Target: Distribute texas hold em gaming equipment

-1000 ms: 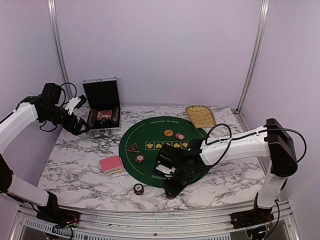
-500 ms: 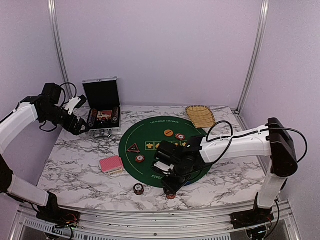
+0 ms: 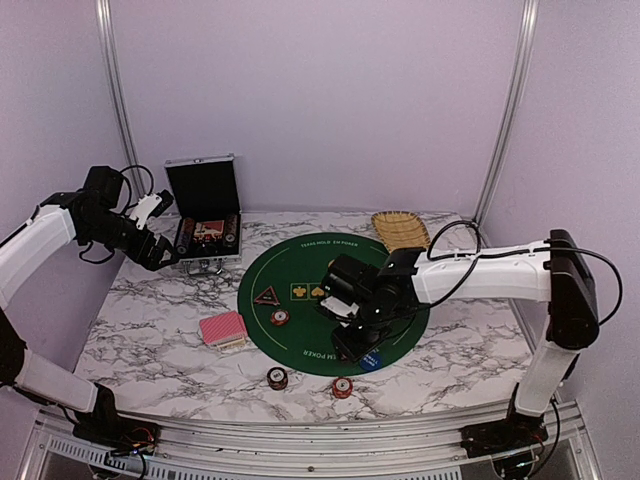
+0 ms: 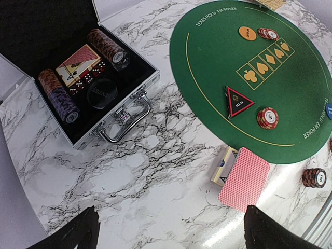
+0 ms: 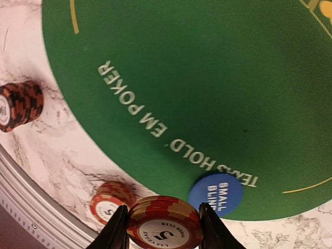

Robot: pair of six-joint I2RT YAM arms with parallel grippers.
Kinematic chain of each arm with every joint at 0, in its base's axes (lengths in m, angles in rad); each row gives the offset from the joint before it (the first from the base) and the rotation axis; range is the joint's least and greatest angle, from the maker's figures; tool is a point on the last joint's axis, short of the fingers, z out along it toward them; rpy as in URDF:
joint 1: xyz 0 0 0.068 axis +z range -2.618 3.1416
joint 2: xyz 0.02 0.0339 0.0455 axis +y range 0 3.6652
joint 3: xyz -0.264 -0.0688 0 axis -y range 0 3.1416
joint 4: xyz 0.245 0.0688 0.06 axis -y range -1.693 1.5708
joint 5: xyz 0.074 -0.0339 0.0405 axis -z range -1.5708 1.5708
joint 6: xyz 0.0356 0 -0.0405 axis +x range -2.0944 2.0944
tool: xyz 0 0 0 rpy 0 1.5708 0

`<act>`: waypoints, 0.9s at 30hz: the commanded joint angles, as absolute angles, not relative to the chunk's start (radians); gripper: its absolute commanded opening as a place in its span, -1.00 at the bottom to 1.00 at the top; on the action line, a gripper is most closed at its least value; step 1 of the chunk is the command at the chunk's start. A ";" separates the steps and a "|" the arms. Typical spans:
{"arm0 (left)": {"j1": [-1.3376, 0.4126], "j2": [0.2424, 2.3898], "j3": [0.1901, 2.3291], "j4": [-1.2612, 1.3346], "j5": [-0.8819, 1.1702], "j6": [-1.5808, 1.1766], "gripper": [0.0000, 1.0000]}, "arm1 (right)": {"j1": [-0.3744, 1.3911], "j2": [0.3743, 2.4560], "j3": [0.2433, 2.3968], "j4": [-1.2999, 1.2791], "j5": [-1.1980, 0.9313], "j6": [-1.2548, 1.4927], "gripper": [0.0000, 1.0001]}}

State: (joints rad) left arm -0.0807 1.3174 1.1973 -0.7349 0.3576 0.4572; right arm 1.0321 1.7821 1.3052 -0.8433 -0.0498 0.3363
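We find bare marble on the bench between the silver case and the card deck: an open lane from the left. The case's upright lid walls off the back left; the woven tray sits back right. The right arm lies across the right half of the green mat, a held chip stack between its jaws. Near the front edge stand a dark chip stack and a red chip stack, apart.

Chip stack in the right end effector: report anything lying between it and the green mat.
Nothing visible blocks it. The chip stack is held in the right end effector at the edge of the green mat; only the blue Small Blind disc lies on the mat close beside it.
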 commanded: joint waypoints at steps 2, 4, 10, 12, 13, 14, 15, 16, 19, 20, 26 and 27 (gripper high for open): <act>-0.084 1.289 1.201 -0.770 0.355 0.470 0.98 | 0.905 1.707 1.253 -0.827 -0.005 0.316 -0.45; -0.084 1.286 1.200 -0.770 0.355 0.470 0.98 | 0.876 1.701 1.225 -0.808 -0.005 0.312 -0.45; -0.084 1.279 1.200 -0.769 0.353 0.475 0.98 | 0.810 1.701 1.139 -0.741 -0.009 0.306 -0.45; -0.084 1.280 1.201 -0.770 0.356 0.476 0.98 | 0.793 1.704 1.121 -0.722 -0.012 0.306 -0.44; -0.084 1.281 1.200 -0.770 0.356 0.476 0.98 | 0.784 1.706 1.111 -0.712 -0.014 0.304 -0.44; -0.084 1.280 1.202 -0.770 0.357 0.475 0.98 | 0.778 1.709 1.105 -0.706 -0.015 0.303 -0.44; -0.084 1.280 1.203 -0.770 0.358 0.475 0.98 | 0.769 1.712 1.099 -0.699 -0.014 0.301 -0.44; -0.084 1.281 1.203 -0.771 0.358 0.474 0.98 | 0.762 1.715 1.093 -0.693 -0.017 0.301 -0.44; -0.084 1.278 1.202 -0.771 0.354 0.477 0.98 | 0.749 1.722 1.078 -0.681 -0.025 0.298 -0.44; -0.084 1.277 1.201 -0.771 0.352 0.478 0.98 | 0.750 1.724 1.072 -0.676 -0.029 0.296 -0.43; -0.084 1.278 1.196 -0.773 0.350 0.482 0.98 | 0.750 1.732 1.047 -0.653 -0.062 0.298 -0.41; -0.084 1.277 1.195 -0.773 0.349 0.482 0.98 | 0.750 1.732 1.043 -0.650 -0.064 0.298 -0.41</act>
